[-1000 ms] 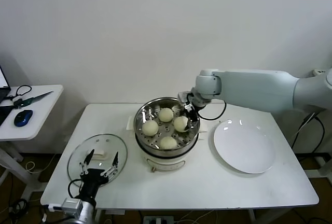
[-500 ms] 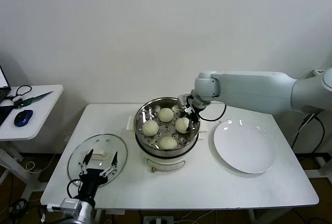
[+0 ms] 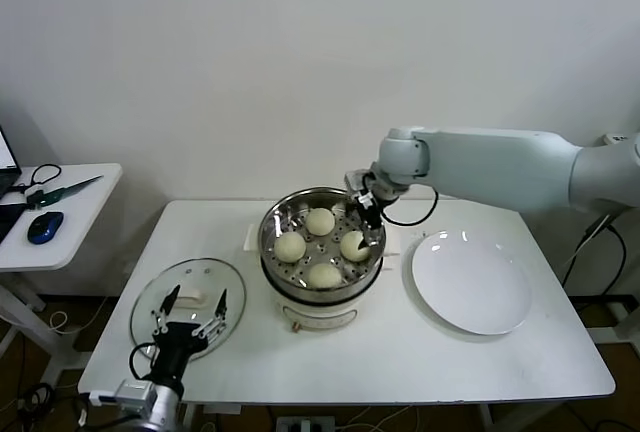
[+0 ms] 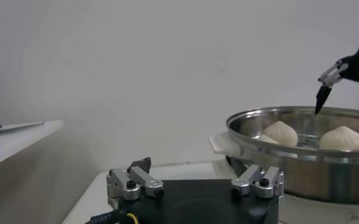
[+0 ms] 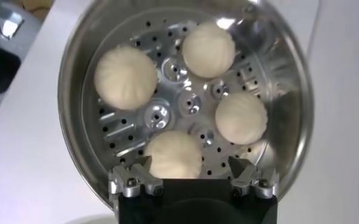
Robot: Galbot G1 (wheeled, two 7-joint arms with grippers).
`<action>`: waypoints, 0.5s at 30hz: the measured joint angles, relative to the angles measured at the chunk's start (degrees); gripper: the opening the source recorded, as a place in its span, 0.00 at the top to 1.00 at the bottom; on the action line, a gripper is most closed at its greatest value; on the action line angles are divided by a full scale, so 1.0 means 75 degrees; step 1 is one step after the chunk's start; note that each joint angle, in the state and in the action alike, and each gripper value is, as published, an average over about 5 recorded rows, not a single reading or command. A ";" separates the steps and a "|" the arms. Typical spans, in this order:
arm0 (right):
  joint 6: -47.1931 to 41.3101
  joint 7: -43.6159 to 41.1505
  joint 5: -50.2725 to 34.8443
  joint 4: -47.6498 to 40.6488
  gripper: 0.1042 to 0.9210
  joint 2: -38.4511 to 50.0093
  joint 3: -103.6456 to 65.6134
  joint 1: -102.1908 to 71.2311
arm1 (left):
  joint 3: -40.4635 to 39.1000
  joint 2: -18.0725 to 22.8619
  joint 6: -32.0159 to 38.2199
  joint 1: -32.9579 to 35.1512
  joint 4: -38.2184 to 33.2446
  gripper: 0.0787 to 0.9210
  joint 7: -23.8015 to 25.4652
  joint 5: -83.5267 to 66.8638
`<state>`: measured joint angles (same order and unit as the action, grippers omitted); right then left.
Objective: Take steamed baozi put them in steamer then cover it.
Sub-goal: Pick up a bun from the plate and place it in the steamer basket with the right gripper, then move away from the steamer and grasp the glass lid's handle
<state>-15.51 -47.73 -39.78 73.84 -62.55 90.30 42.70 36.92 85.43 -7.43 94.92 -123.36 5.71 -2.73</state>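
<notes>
The steamer (image 3: pixel 272 224) stands mid-table on its white base, and several white baozi lie in it, among them one at the back (image 3: pixel 320 221) and one on the right (image 3: pixel 354 245). My right gripper (image 3: pixel 368 214) hovers open just above that right baozi and holds nothing. In the right wrist view the baozi (image 5: pixel 173 155) lies below and between the spread fingers of the right gripper (image 5: pixel 189 167), clear of them. The glass cover (image 3: pixel 200 277) lies flat at the table's front left. My left gripper (image 3: pixel 197 300) hangs open over its near edge, with the steamer (image 4: pixel 301 159) beyond it.
A white plate (image 3: pixel 470 284) with nothing on it lies to the right of the steamer. A side table (image 3: pixel 70 192) with a blue mouse (image 3: pixel 45 227) stands off to the left. The right arm reaches in from the right, above the plate's far side.
The right gripper opened and let go of the baozi, which now rests in the steamer's right side; the gripper lifted slightly. The left arm barely moved.
</notes>
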 measured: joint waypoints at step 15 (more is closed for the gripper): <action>-0.0110 0.2471 -0.1110 0.0378 0.12 0.1985 -0.3380 -0.1557 | 0.0049 -0.0303 -0.0022 -0.0146 0.0117 0.12 -0.0208 0.0021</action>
<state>-16.33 -29.20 -48.10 76.67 -47.66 64.95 31.02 37.29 83.16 -7.59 93.82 -122.49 4.15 -2.57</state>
